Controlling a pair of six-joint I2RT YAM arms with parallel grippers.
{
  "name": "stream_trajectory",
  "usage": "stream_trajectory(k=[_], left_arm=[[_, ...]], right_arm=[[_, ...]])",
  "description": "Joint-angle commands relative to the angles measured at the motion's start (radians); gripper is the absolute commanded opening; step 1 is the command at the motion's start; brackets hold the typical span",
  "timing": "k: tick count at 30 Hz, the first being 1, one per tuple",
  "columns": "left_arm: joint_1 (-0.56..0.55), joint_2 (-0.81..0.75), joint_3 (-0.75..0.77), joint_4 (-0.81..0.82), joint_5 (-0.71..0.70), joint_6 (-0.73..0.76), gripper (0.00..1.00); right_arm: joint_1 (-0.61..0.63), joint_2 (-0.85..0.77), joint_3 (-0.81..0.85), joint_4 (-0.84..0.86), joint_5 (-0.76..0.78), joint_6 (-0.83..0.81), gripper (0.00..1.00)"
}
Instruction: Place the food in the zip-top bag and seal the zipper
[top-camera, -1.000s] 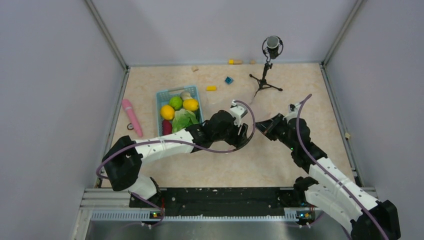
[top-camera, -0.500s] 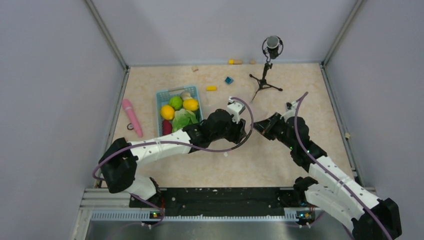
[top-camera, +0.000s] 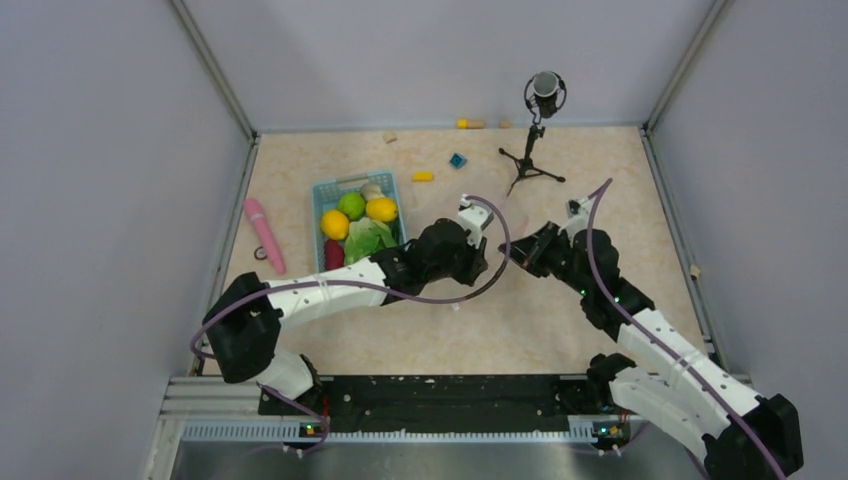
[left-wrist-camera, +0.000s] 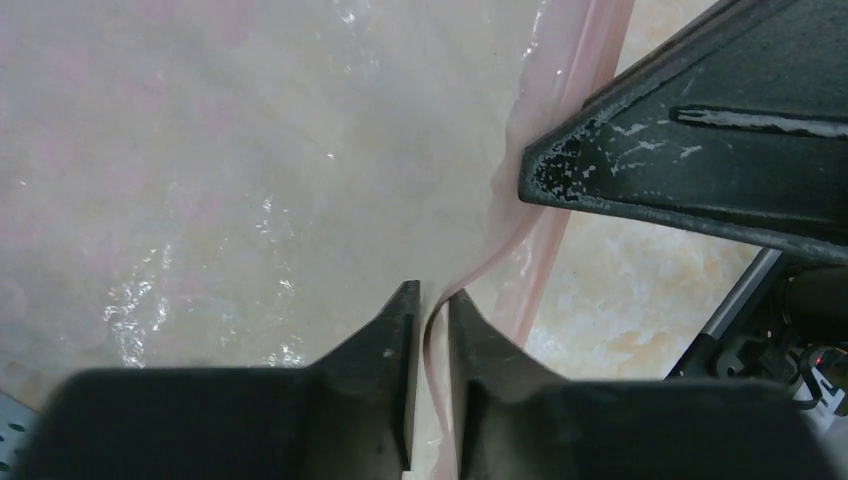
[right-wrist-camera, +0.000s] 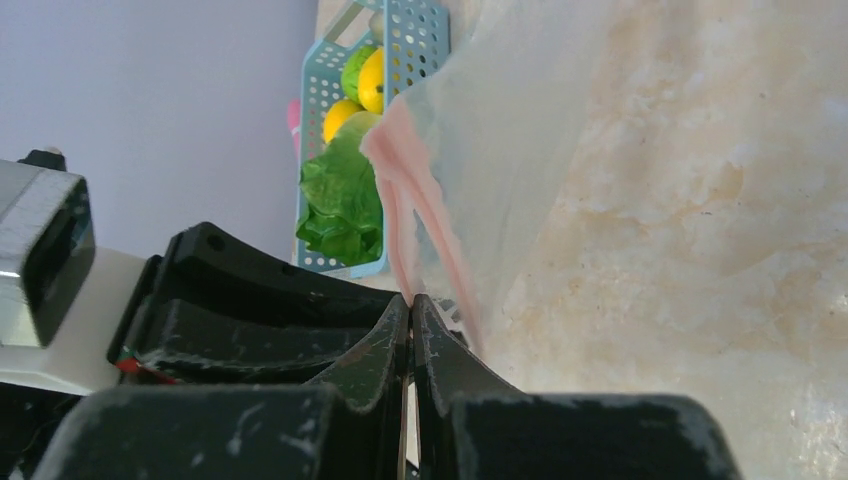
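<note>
The clear zip-top bag (left-wrist-camera: 250, 150) is held up between both grippers, and its pink zipper (left-wrist-camera: 575, 90) runs along the mouth edge. My left gripper (left-wrist-camera: 428, 298) is shut on that pink strip, which curves between its fingertips. My right gripper (right-wrist-camera: 410, 300) is shut on the zipper (right-wrist-camera: 400, 190) close by, tip to tip with the left one (top-camera: 488, 258). The food lies in the light blue basket (top-camera: 322, 190): lettuce (top-camera: 367, 240), a lime (top-camera: 351, 205), two yellow-orange citrus (top-camera: 381, 209) and a red-purple piece (top-camera: 333, 254). No food shows inside the bag.
A microphone on a tripod (top-camera: 530, 160) stands at the back, right of centre. A pink stick (top-camera: 264, 233) lies left of the basket. Small blocks (top-camera: 457, 160) are scattered near the back wall. Grey walls enclose the table on three sides.
The left gripper's jaws have come together on the bag's pink strip. The left gripper has shifted slightly towards the back, and both grippers stay close together.
</note>
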Motion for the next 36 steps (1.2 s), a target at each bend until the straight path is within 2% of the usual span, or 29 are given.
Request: stream_trajectory(k=[1, 2, 4, 5, 6, 8, 13, 16, 20, 27, 30, 32, 36], left_arm=[[0.001, 0.022, 0.078, -0.004, -0.023, 0.015, 0.08], [0.0, 0.021, 0.088, -0.017, -0.033, 0.017, 0.0], [0.0, 0.01, 0.1, -0.024, -0.045, 0.015, 0.0], [0.001, -0.001, 0.104, -0.023, -0.049, 0.009, 0.0], [0.0, -0.012, 0.107, -0.022, -0.062, -0.003, 0.0], [0.0, -0.034, 0.119, -0.021, -0.092, -0.026, 0.0], [0.0, -0.079, 0.161, -0.028, -0.158, -0.058, 0.0], [0.0, -0.089, 0.195, -0.033, -0.168, -0.067, 0.0], [0.0, -0.082, 0.254, -0.063, -0.154, -0.058, 0.0], [0.001, -0.064, 0.307, -0.08, -0.118, -0.055, 0.0], [0.0, -0.056, 0.325, -0.091, -0.088, -0.051, 0.0], [0.0, -0.063, 0.325, -0.089, -0.078, -0.051, 0.0], [0.0, -0.083, 0.313, -0.076, -0.045, -0.051, 0.0]], right_arm=[[0.013, 0.008, 0.091, 0.022, -0.04, -0.066, 0.0], [0.013, 0.013, 0.104, 0.005, -0.04, -0.089, 0.0], [0.013, 0.024, 0.143, -0.064, -0.039, -0.17, 0.11], [0.013, 0.032, 0.186, -0.12, -0.033, -0.226, 0.3], [0.013, 0.039, 0.223, -0.179, -0.008, -0.289, 0.44], [0.012, 0.038, 0.287, -0.283, 0.064, -0.371, 0.59], [0.013, -0.037, 0.313, -0.313, 0.186, -0.454, 0.84], [0.013, -0.095, 0.3, -0.257, 0.252, -0.434, 0.89], [0.013, -0.078, 0.312, -0.249, 0.238, -0.442, 0.88], [0.012, 0.052, 0.379, -0.224, 0.163, -0.454, 0.83], [0.013, 0.093, 0.387, -0.229, 0.197, -0.449, 0.77], [0.013, 0.106, 0.381, -0.24, 0.256, -0.436, 0.63], [0.012, 0.106, 0.382, -0.274, 0.39, -0.443, 0.15]])
